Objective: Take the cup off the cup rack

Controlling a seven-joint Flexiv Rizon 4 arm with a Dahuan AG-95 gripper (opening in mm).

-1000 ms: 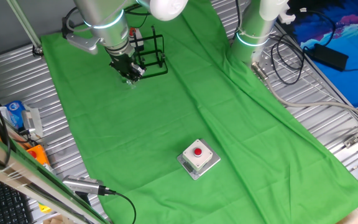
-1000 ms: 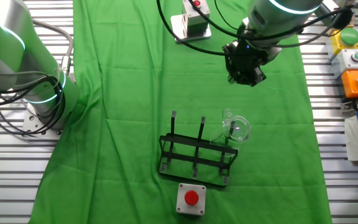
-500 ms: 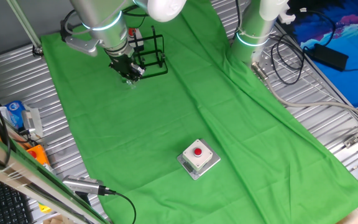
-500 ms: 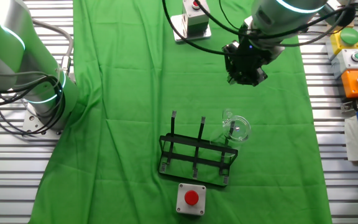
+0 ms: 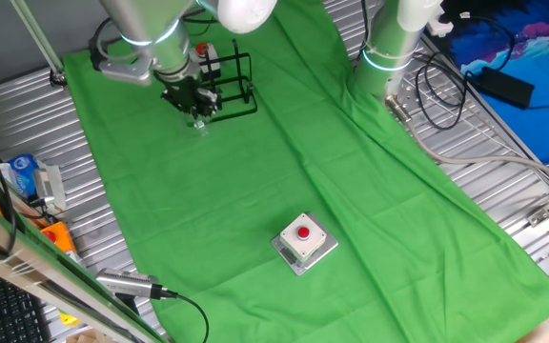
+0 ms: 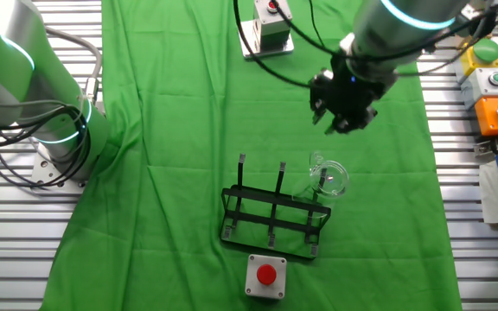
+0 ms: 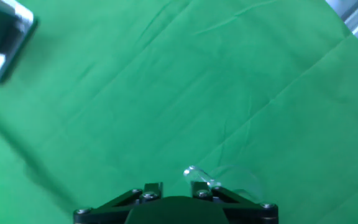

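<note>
Since second ago, tool [image 6: 342,99] shifted nearer cup [image 6: 328,177]. One fixed view: arm masks cup, cup rack [image 5: 228,84] partly hidden. Other fixed view: cup on rack's end post, untaken. Hand view: blurred, fingers at bottom edge; tool's opening cannot be told.

Gripper [image 5: 194,103] just beside cup rack [image 5: 229,82] on green cloth [image 5: 284,181]

fingers and cup mostly hidden

hand view blurred; gripper [image 6: 342,121] fingers at bottom edge, cup [image 7: 211,182] below it cut by housing, grey box [image 7: 0,38] clipped.
</note>
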